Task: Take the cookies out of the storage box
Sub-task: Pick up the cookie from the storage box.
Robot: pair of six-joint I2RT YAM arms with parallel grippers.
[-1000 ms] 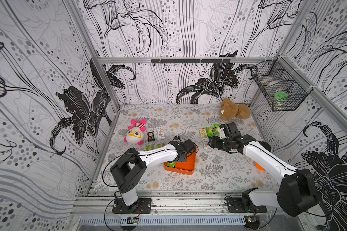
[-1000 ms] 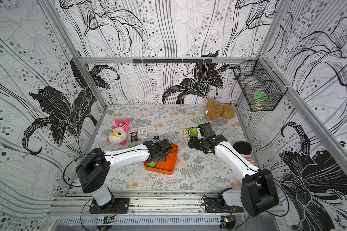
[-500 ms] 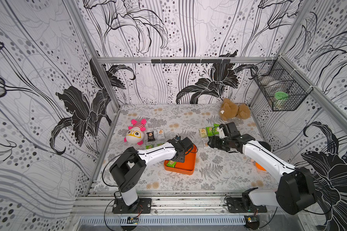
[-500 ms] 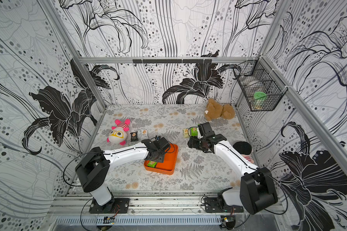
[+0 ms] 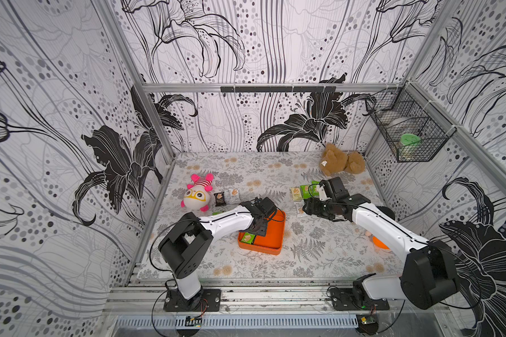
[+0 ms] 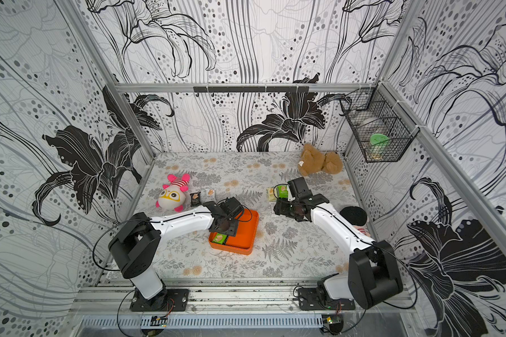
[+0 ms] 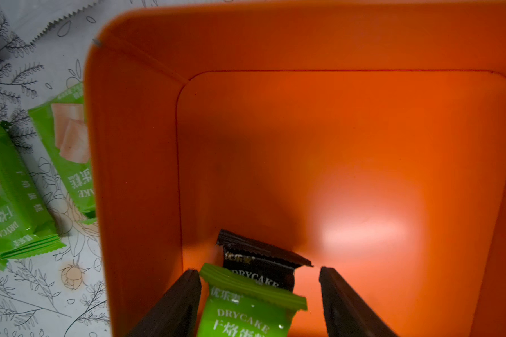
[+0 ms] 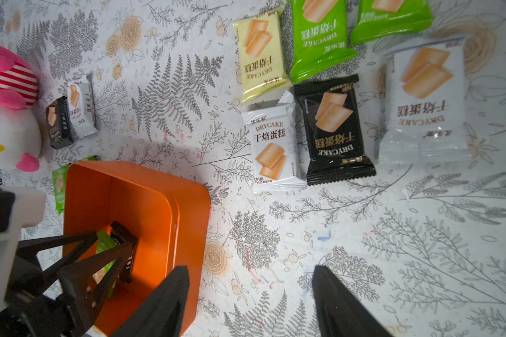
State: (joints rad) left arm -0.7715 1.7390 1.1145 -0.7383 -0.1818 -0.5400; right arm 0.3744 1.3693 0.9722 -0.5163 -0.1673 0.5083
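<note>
The orange storage box (image 5: pixel 270 236) (image 6: pixel 243 233) sits mid-table. My left gripper (image 5: pixel 259 232) (image 7: pixel 259 272) reaches down into its left side. It is open, its fingers straddling a green cookie packet (image 7: pixel 246 315) that lies over a black one (image 7: pixel 257 262). One finger touches the green packet's edge and the other stands apart. My right gripper (image 5: pixel 307 208) (image 8: pixel 250 270) hovers open over bare table just right of the box (image 8: pixel 146 204), holding nothing. Several cookies (image 8: pixel 333 128) lie on the table near it. Two more (image 5: pixel 225 197) lie by the plush, and two green ones (image 7: pixel 9 189) lie beside the box.
A pink-and-white plush (image 5: pixel 197 197) lies at the left. A brown teddy (image 5: pixel 342 160) sits at the back right. A black wire basket (image 5: pixel 409 131) hangs on the right wall. A black round object (image 6: pixel 353 216) and something orange (image 5: pixel 379 242) lie under the right arm.
My left gripper has shifted slightly inside the box, staying over the two packets. The right arm has barely moved. Both grippers stay open.
</note>
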